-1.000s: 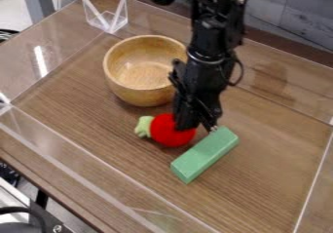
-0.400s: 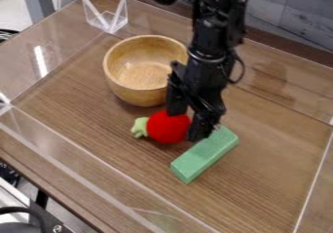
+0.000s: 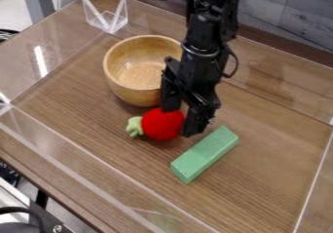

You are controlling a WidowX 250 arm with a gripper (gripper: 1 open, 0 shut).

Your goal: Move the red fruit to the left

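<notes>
Now the tool (image 3: 184,112) hangs almost straight down over the red fruit (image 3: 163,124), its two dark fingers closed on it, one on the far side of the fruit and one on its right, with the fruit low between them. The fruit is pinched and moves with the fingers, its pale green leafy stub pointing left. It lies just in front of the wooden bowl (image 3: 140,69), close to the bowl's near wall but seemingly not touching it, and to the left of the green block (image 3: 205,154), with a clear strip of wood between fruit and block.

By my reading the step in hand is a carry to the left: the jaws are closed on the fruit rather than open around it. The task does not yet count as done. The fruit stands left of the block, yet it is still near the middle of the counter, and plenty of bare wood lies further left.

More travel is wanted: the next move calls for keeping hold of the round body and carrying it left along the near side of the bowl, clear of its rim. After that, opening the jaws and a straight lift clear, without nudging the fruit, which looks ready to roll.
</notes>
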